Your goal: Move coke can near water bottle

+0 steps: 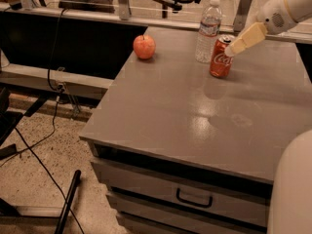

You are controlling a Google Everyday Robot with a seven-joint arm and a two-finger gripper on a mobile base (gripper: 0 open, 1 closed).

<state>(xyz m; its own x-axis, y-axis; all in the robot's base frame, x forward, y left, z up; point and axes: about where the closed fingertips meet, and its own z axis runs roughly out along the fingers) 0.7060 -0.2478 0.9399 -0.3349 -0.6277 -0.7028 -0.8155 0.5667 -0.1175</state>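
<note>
The coke can (221, 57), red with white script and a silver top, stands upright on the grey table (195, 116) at the back right. The water bottle (208, 30), clear with a white cap and label band, stands just left of and behind the can, almost touching it. My gripper (233, 47) comes in from the upper right on a white arm (285, 9). Its cream tip sits at the can's upper right rim. The can rests on the table by itself.
A red apple (144, 47) sits at the table's back left. The table has a drawer with a handle (194, 199) at the front. A rail and chairs stand behind the table. Cables run over the floor at the left. A white robot part (292, 189) fills the lower right corner.
</note>
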